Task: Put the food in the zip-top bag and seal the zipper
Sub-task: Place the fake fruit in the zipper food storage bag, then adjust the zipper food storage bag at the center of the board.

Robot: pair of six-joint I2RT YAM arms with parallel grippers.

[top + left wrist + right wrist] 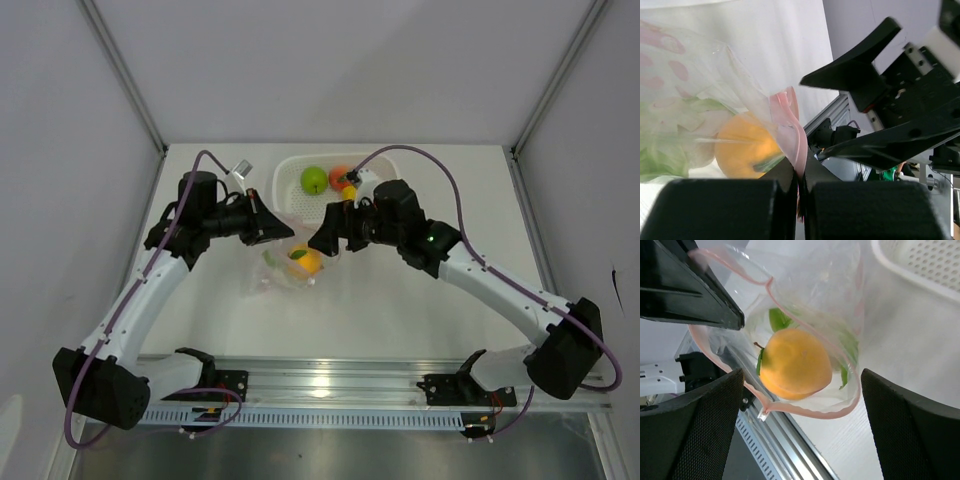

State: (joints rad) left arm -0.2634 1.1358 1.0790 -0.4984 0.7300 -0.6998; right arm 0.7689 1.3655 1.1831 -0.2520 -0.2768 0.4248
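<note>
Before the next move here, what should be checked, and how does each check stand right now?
1. Grip: the left gripper is shut on the bag at its zipper: ok.
2. Bag mouth open toward the right gripper: ok.
3. The orange fruit is inside the bag: ok.
4. Right gripper open, holding nothing: ok.
5. All food bagged: not ok; a green apple lies in the basket.
6. Zipper sealed: not ok.
</note>
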